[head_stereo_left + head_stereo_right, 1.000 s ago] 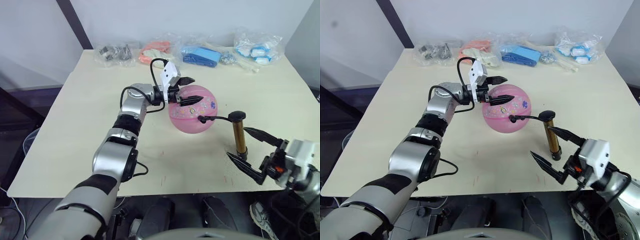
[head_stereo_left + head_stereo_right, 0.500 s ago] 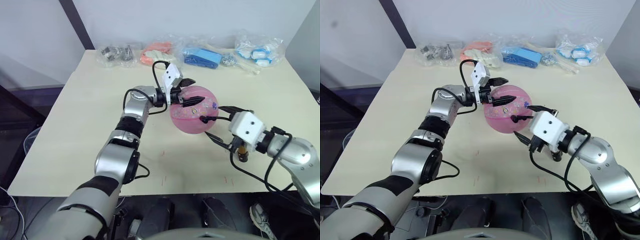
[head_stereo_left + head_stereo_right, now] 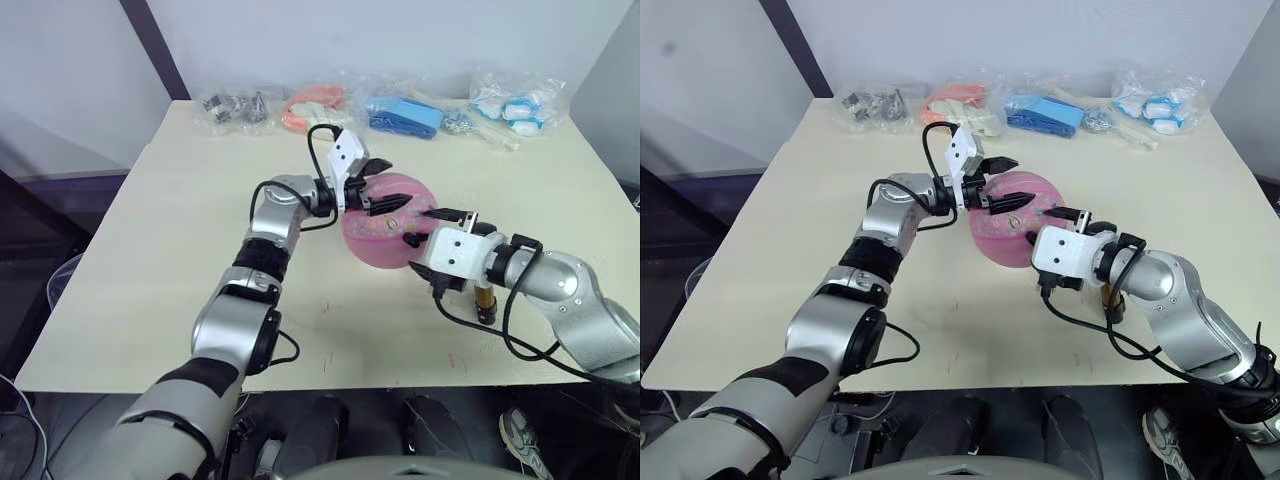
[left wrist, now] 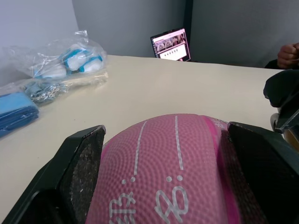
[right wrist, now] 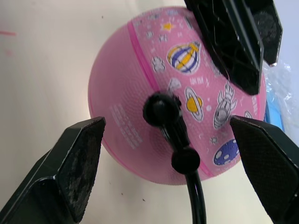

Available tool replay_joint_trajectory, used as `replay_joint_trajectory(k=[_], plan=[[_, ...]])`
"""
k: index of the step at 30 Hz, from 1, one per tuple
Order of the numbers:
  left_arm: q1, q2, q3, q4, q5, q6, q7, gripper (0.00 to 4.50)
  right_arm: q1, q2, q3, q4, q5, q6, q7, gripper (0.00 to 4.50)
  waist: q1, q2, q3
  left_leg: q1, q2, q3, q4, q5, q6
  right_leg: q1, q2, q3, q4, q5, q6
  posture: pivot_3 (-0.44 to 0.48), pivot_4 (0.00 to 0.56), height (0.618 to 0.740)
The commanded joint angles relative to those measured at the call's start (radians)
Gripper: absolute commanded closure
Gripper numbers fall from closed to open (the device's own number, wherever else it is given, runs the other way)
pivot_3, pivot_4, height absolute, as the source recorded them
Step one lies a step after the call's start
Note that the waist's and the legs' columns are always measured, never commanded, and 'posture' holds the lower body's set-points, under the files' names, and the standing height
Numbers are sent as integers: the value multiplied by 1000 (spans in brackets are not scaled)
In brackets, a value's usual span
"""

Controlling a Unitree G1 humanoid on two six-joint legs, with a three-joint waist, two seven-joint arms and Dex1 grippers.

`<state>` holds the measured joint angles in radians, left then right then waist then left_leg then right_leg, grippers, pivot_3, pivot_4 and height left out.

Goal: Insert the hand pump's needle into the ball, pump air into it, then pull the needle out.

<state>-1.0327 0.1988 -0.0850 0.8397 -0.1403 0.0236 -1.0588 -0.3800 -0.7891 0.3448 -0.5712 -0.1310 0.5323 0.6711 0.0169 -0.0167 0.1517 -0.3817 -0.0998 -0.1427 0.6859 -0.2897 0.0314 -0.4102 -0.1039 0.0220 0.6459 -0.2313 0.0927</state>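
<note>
The pink ball point(image 3: 383, 238) with cartoon prints rests mid-table. My left gripper point(image 3: 380, 186) is shut on the ball's upper part, with a finger on either side point(image 4: 77, 172). The black fitting point(image 5: 161, 110) of the needle sits pressed against the ball's near side; the metal pin is hidden. A black hose point(image 5: 195, 186) trails from it. My right gripper point(image 5: 167, 123) is open, its fingers bracketing the fitting without touching it. The hand pump point(image 3: 485, 299) stands upright behind my right forearm, mostly covered.
Several clear bags of small items line the table's far edge: metal parts point(image 3: 232, 108), orange pieces point(image 3: 314, 100), blue items point(image 3: 404, 113), white-blue items point(image 3: 515, 98). A small screen point(image 4: 170, 44) and a person's hand point(image 4: 288, 53) lie beyond the table.
My right arm has swung in from the table's front right corner to the ball, and its open fingers now flank the needle fitting. The left gripper has stayed on the ball.
</note>
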Motion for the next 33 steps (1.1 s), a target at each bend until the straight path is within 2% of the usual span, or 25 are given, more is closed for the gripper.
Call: replay_joint_trajectory(k=[1,2,3,4,5,7,8,10,14,23,27,33], plan=[[42,-6,-49,28,59,37,25,0,-24,6,-1,-11,-40,-38,8,816,0,0,0,0,0,0,0,0,0,0,0,0,0,0,0,0,150,740],[44,-6,-50,25,59,39,25,0,-24,8,-1,-8,-47,-43,12,1278,0,0,0,0,0,0,0,0,0,0,0,0,0,0,0,0,150,740],[45,-6,-51,21,59,40,25,0,-25,13,0,-3,-56,-52,13,2130,0,0,0,0,0,0,0,0,0,0,0,0,0,0,0,0,150,740],[46,-6,-52,19,60,42,25,0,-26,16,0,1,-62,-58,14,2130,0,0,0,0,0,0,0,0,0,0,0,0,0,0,0,0,150,740],[46,-6,-52,19,60,42,25,0,-25,20,-1,3,-66,-62,14,2729,0,0,0,0,0,0,0,0,0,0,0,0,0,0,0,0,150,740],[47,-5,-51,18,61,43,29,0,-20,28,-4,7,-74,-73,21,3194,0,0,0,0,0,0,0,0,0,0,0,0,0,0,0,0,150,740],[47,-4,-52,18,61,43,31,0,-18,33,-8,8,-76,-80,22,3699,0,0,0,0,0,0,0,0,0,0,0,0,0,0,0,0,150,740],[49,-3,-54,17,64,40,34,0,-13,39,-14,10,-80,-91,24,4425,-1,0,-1,0,0,0,0,0,0,0,0,0,0,0,0,0,150,740],[53,-3,-60,19,70,28,41,0,-2,54,-29,14,-79,-106,22,4421,-1,0,-1,0,0,0,0,0,0,0,0,0,0,0,0,0,150,740],[82,2,-92,30,121,-71,66,0,109,241,-200,-39,108,66,-22,4421,0,-1,-3,0,0,-1,0,0,0,0,0,0,0,0,0,0,150,740],[99,5,-122,43,158,-125,99,0,158,278,-254,-68,175,110,-32,4421,6,0,-5,0,0,-1,0,0,0,1,0,0,-1,0,0,0,150,740],[129,8,-162,74,194,-171,148,0,269,276,-304,-125,239,65,-35,4421,25,1,-10,1,-1,-3,0,0,0,3,-1,-2,-3,0,0,0,150,740]])
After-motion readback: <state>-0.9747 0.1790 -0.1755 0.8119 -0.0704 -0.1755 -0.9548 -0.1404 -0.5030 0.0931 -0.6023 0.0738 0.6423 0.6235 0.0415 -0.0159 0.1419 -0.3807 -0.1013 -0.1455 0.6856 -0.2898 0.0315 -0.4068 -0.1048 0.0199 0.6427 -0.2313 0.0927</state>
